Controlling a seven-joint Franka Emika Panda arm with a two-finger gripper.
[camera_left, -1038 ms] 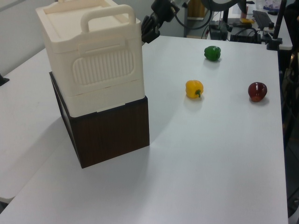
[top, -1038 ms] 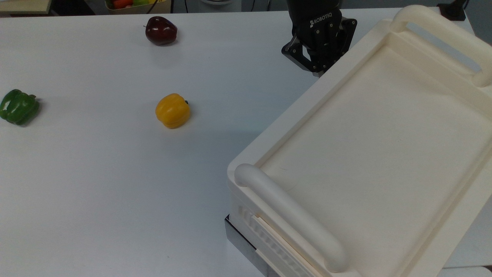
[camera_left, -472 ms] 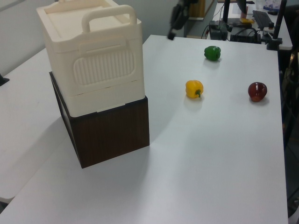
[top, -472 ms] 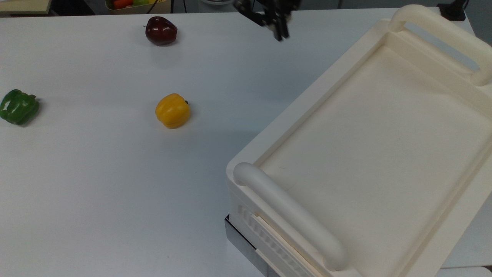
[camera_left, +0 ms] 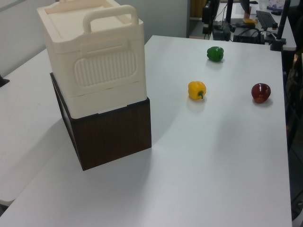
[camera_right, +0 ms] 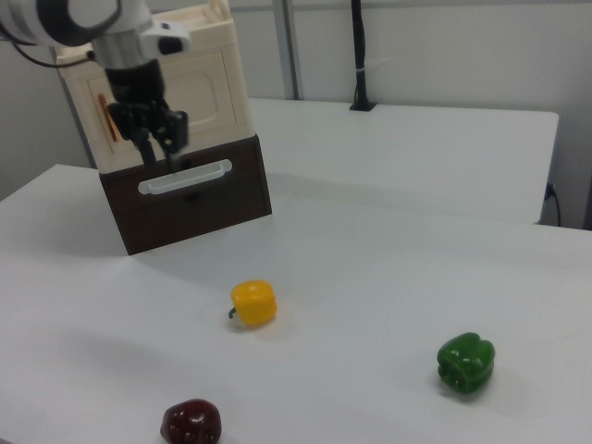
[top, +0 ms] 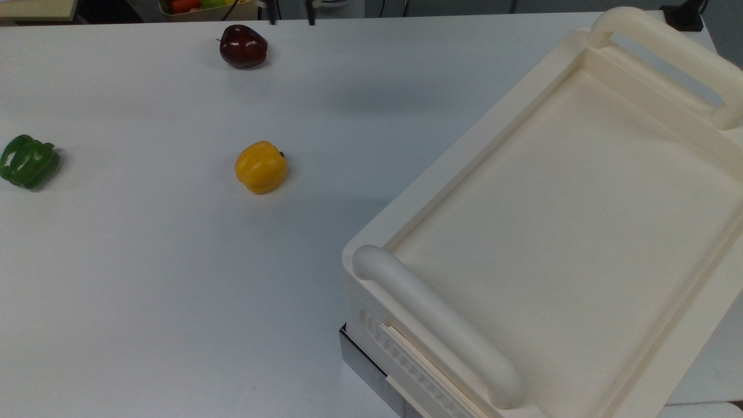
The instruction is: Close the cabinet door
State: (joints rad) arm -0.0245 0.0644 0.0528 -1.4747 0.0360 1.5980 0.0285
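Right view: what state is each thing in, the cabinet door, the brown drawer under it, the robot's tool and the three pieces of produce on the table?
cabinet door: shut, flush with the cabinet front.
brown drawer: pushed in.
tool: open, empty, hanging in front of the cabinet.
yellow pepper: loose on the table.
green pepper: loose on the table.
dark red fruit: loose on the table.

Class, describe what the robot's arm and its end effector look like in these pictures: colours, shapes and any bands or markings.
In the right view, the arm is white and rounded, with a dark band around one joint and a grey collar at the wrist. Below it sits the end effector: black, blocky, ending in two slim dark fingers. No marking is readable.
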